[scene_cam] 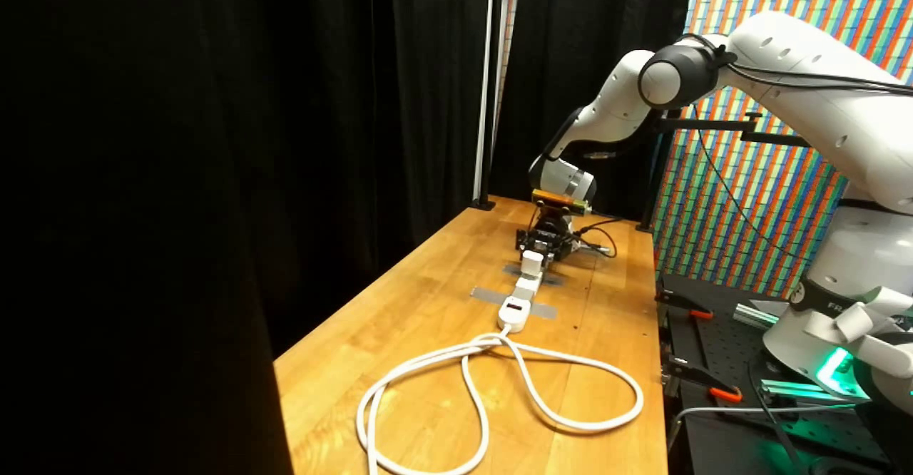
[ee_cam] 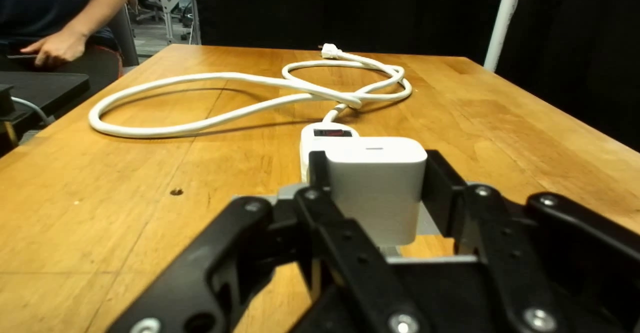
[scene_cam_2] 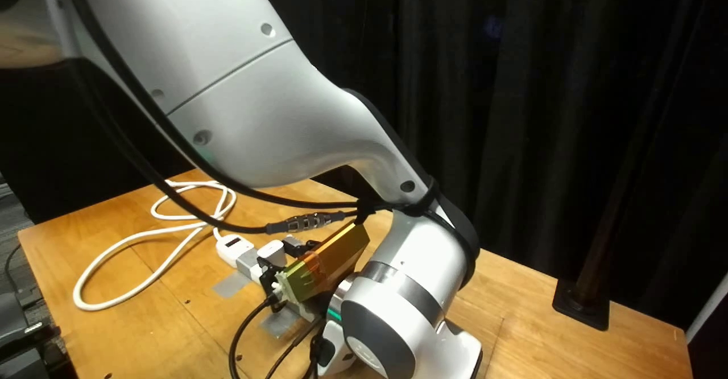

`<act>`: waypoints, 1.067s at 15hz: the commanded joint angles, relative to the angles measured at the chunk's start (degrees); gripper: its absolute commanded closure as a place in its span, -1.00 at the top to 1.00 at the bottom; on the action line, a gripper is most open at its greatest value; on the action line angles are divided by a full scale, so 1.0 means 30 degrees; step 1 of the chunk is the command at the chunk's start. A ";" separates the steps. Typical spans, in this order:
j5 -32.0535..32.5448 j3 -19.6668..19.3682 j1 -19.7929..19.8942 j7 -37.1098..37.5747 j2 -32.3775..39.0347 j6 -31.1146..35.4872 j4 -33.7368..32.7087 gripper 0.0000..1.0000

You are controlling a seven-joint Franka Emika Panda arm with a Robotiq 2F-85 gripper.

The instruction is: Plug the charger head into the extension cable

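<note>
Your jaws grasp the charger head [ee_cam: 375,193] by two opposite sides, right at the socket block [scene_cam: 513,317] of the extension cable [ee_cam: 135,132]; you cannot tell whether it is plugged in. White cable loops lie across the tabletop [ee_cam: 100,213].

The charger head [ee_cam: 375,198] is smooth plastic, the table [ee_cam: 240,168] wood.
</note>
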State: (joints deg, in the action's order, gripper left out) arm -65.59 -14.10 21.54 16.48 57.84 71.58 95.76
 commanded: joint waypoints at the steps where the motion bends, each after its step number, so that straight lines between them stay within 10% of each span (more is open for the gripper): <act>1: -0.0052 0.0037 0.0215 -0.0190 0.0719 -0.0626 -0.0579 -0.55; 12: -0.0434 -0.0013 0.0306 0.0028 0.0966 -0.0422 -0.0630 -0.55; 13: -0.0417 0.0016 0.0338 0.0141 0.0968 -0.0578 -0.0623 -0.44; 14: -0.0446 0.0019 0.0331 0.0093 0.0929 -0.0539 -0.0592 0.45; 16: -0.0466 0.0016 0.0324 0.0102 0.0885 -0.0527 -0.0574 0.57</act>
State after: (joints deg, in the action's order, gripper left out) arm -66.01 -14.14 21.87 16.64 58.49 71.28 95.65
